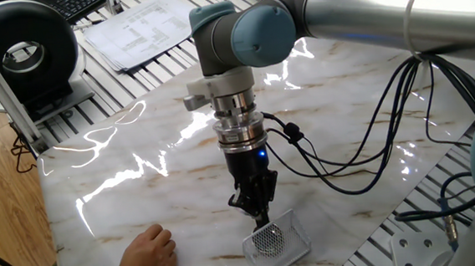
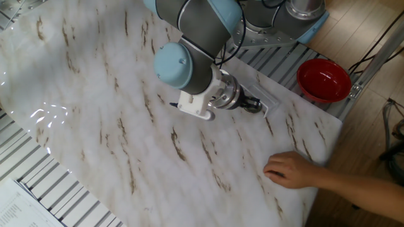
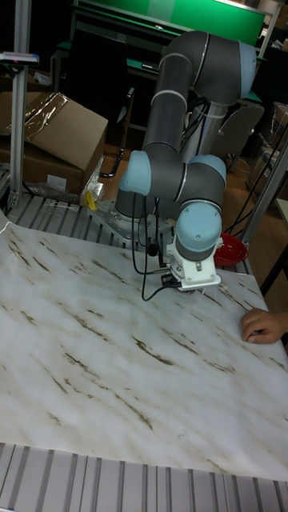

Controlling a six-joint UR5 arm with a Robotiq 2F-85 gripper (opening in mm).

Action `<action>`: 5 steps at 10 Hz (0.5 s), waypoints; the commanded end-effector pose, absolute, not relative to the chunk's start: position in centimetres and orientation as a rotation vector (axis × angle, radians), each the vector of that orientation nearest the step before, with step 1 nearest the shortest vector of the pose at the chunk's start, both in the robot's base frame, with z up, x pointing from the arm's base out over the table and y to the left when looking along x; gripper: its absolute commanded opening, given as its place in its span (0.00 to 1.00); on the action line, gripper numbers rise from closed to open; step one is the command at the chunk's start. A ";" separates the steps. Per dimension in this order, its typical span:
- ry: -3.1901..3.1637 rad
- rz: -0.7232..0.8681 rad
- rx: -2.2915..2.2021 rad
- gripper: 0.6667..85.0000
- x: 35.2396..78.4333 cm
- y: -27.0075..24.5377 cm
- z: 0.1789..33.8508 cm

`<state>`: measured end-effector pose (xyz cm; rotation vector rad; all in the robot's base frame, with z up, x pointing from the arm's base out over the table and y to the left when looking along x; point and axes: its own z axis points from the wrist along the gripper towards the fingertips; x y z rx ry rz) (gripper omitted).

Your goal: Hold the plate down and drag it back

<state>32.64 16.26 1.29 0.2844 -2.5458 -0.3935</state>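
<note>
The plate (image 1: 268, 240) is a small round silver disc, lying near the marble table's front edge behind the mesh side of a clear plastic tray (image 1: 293, 231). My gripper (image 1: 263, 221) points down at a slant, its black fingers shut together with nothing between them. The tip stands at the plate's far rim; whether it touches is not clear. In the other fixed view the gripper (image 2: 256, 106) pokes out from under the wrist over the clear tray (image 2: 271, 96), and the plate shows partly under the fingers. The tall fixed view hides both behind the wrist.
A person's hand (image 1: 150, 254) rests on the marble left of the plate, also seen as the hand (image 2: 291, 170) and the hand (image 3: 265, 324). A red bowl (image 2: 324, 79) sits just off the table beyond the tray. Black cables (image 1: 364, 141) hang from the arm.
</note>
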 end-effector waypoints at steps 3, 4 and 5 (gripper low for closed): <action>-2.544 -0.414 0.289 0.01 32.5 16.5 1.2; -2.546 -0.422 0.287 0.01 32.5 16.7 1.2; -2.549 -0.425 0.282 0.01 32.5 16.9 1.1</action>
